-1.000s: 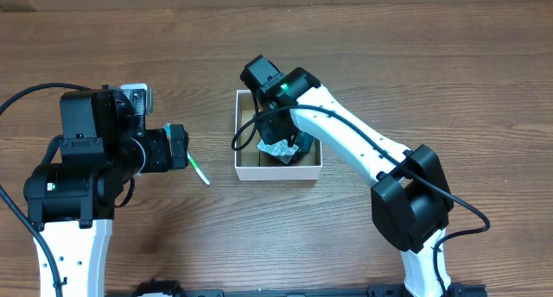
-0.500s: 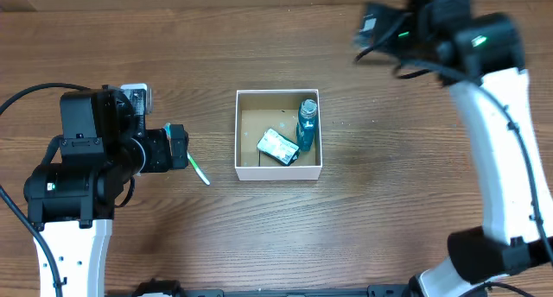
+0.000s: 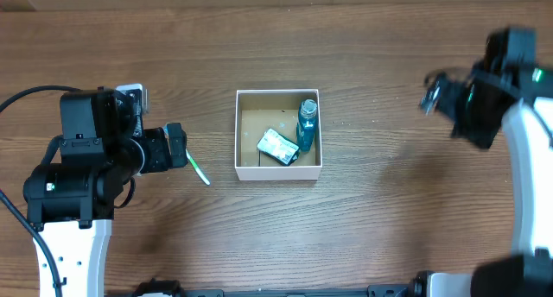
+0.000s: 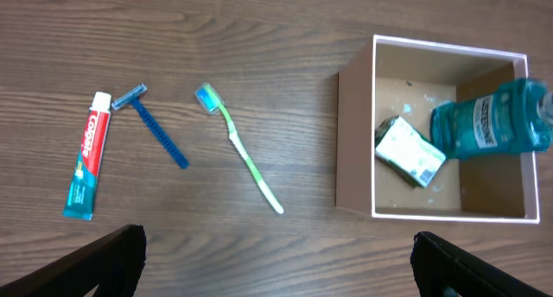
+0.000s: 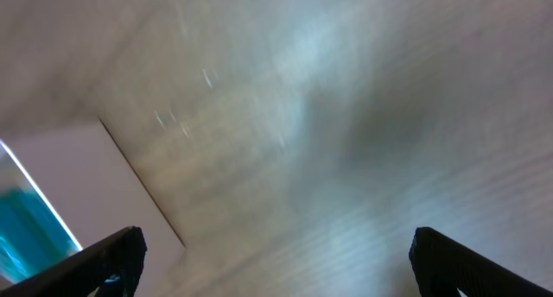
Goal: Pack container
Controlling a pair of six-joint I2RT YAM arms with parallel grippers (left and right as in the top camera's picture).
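Holding 2 items, the container (image 3: 278, 171) has a mouthwash bottle (image 3: 307, 124) and packet (image 3: 277, 146).

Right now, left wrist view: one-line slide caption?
Toothpaste, razor and toothbrush lie on the table beside the container, which holds a blue mouthwash bottle and a small packet.

Wooden table (image 4: 216, 38), brown grain.

Three items lie flat on the wood, apart from one another:
- Toothpaste tube (image 4: 89, 154): red, white and teal.
- Blue razor (image 4: 158, 131): just right of the tube, head near the tube's cap.
- Green toothbrush (image 4: 244, 154): blue-bristled head, lying diagonally, further right.

Inside the container (image 4: 354, 142):
- Teal mouthwash bottle (image 4: 488, 129): standing upright.
- Small white-wrapped packet (image 4: 409, 152): tilted, close against the bottle's end.
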